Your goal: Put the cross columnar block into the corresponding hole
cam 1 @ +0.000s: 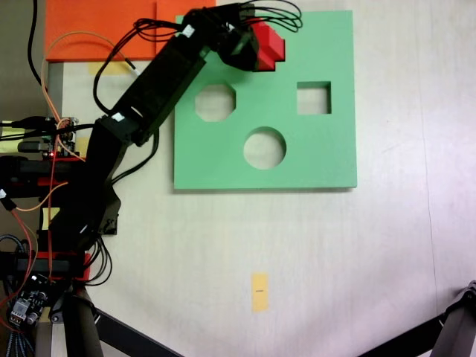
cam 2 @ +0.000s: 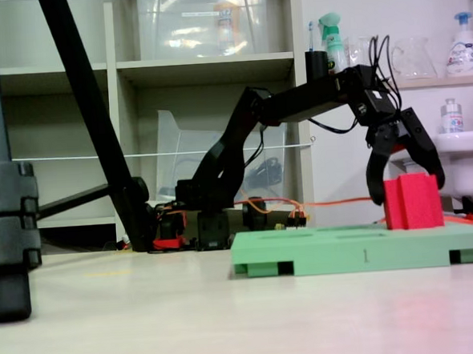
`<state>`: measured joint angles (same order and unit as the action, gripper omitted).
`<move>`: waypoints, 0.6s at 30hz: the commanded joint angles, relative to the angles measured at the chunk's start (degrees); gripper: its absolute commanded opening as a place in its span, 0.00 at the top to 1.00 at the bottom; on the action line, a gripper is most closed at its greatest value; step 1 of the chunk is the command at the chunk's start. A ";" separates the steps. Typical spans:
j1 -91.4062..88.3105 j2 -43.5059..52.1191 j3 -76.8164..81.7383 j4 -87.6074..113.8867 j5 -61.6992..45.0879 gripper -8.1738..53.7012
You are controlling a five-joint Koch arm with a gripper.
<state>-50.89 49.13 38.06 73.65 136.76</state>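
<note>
The red cross columnar block stands upright on the far part of the green foam board. From above, the block sits near the board's top edge, right beside the arm's black head. My gripper hangs over the block with its jaws partly closed, one fingertip on each side of the block's upper half. In the top-down fixed view the gripper covers the block's left side. The corresponding hole is hidden under the block and arm.
The board shows an octagonal cutout, a square cutout and a round cutout. An orange mat lies at the top left, the arm's base and wiring stand at the left, and a yellow tape mark is on the table below.
</note>
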 commanded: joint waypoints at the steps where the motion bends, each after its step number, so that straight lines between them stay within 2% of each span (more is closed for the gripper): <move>1: 0.00 -0.70 -6.59 -4.13 0.97 0.44; 5: 0.62 -2.20 -8.44 -4.13 -1.14 0.35; 10: 0.44 -3.16 -10.28 -0.79 -4.39 0.03; 18: 1.23 10.81 -11.34 14.85 -19.07 0.03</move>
<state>-49.75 54.32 29.53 84.02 119.88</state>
